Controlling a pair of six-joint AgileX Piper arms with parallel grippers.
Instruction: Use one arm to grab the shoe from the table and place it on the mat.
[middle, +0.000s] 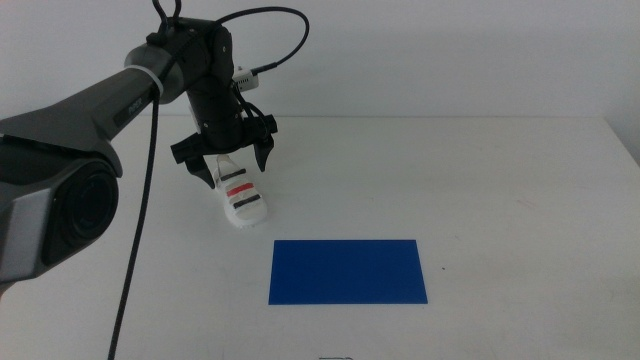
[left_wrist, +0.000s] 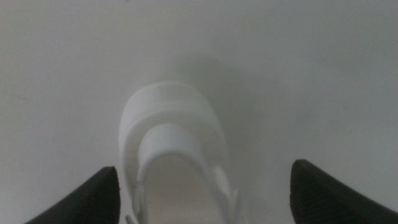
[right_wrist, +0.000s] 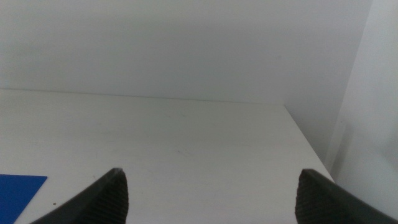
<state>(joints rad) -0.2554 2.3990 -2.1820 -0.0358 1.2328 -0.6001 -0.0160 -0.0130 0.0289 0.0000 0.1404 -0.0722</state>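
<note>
The white shoe with two black straps and a red one lies on the white table, left of centre, behind the mat. The left arm reaches in from the left; my left gripper hangs open just above the shoe's back end, one jaw on each side. In the left wrist view the shoe's white heel sits between the wide-open jaws of the left gripper. The deep blue mat lies flat at front centre. My right gripper is open and empty, out of the middle view.
The right wrist view shows bare tabletop, a corner of the mat, the table's far edge and a white wall.
</note>
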